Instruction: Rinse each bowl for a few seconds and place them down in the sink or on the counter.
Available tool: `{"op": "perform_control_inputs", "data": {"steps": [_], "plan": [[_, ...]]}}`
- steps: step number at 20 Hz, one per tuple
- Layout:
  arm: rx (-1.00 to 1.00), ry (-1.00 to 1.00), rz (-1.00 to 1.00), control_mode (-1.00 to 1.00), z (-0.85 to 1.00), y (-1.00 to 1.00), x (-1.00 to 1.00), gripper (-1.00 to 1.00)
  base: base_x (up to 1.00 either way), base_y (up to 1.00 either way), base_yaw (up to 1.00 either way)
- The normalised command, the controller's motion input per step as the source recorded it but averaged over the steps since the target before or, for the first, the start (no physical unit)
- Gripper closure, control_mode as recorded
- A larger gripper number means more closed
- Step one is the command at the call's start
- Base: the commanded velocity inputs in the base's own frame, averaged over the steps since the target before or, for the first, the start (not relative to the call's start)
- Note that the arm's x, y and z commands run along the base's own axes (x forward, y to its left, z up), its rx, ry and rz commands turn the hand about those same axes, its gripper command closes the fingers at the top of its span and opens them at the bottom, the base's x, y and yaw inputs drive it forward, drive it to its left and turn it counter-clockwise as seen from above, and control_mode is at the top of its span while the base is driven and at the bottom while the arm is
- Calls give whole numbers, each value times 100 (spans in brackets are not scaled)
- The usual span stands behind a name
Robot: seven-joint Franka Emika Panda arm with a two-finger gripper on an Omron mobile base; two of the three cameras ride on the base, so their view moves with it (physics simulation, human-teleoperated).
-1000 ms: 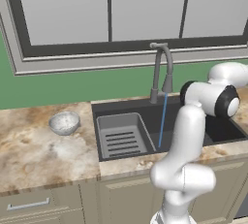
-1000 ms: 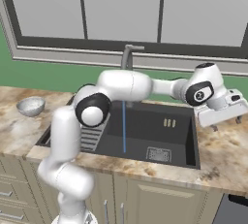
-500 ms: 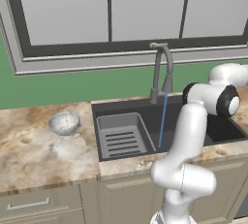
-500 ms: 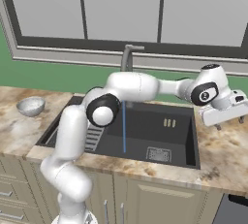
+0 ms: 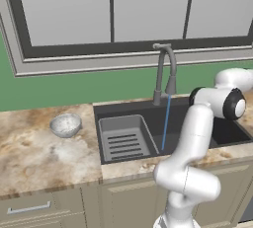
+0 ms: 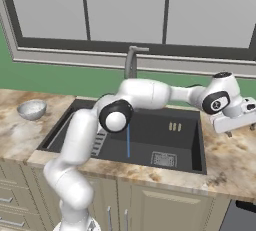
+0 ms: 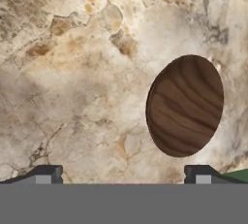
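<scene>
Fingers [image 7: 124, 172] spread wide, empty, above surface [image 7: 72, 72] | brown bowl [image 7: 185, 105] below, untouched | grey bowl [image 5: 65, 125] left of sink [image 5: 207, 123]

The arm reaches right across the sink [image 6: 197, 140], its gripper [image 6: 236, 131] over the right-hand counter [image 6: 230, 155], jaws seemingly apart. A speckled bowl [image 6: 32, 109] sits on the far left counter, and water [image 6: 128, 140] runs from the faucet [image 6: 132, 60].

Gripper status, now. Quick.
Gripper: open, fingers spread wide, holding nothing; it hovers over the counter with the brown bowl below, untouched.
</scene>
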Motion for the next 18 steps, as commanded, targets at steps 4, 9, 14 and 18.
{"op": "perform_control_inputs", "data": {"steps": [4,9,14,18], "plan": [[0,-2,0,-100,-18,-26,6,-100,0,0,0],[0,-2,0,-100,-16,-32,7,-100,0,0,0],[0,-2,0,-100,-20,-23,10,-100,0,0,0],[0,-2,0,-100,-21,-20,4,-100,0,0,0]]}}
